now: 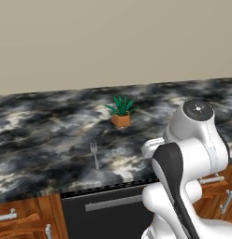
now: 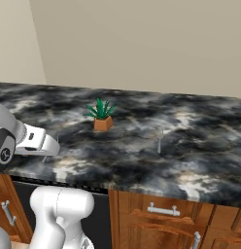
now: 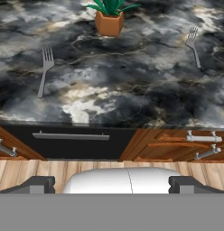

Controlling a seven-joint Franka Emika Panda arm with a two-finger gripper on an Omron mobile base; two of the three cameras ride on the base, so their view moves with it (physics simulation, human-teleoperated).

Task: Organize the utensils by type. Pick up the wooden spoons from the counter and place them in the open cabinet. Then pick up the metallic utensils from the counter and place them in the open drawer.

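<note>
Still short of the marbled table [image 3: 132,90], the gripper [image 3: 112,185] stands wide open and empty while two forks [image 3: 44,70] [image 3: 193,45] lie flat flanking a potted plant [image 3: 109,18], thin metal liable to skid from closing fingers.

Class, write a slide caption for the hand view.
Two forks flank a potted plant on the marbled counter.

Even, soft rendered light, no glare
Sharp across all views; the potted plant [image 1: 121,112] and fork [image 1: 94,153] cast only faint shadows on the counter [image 1: 38,135], whose far edge looks slightly soft
</note>
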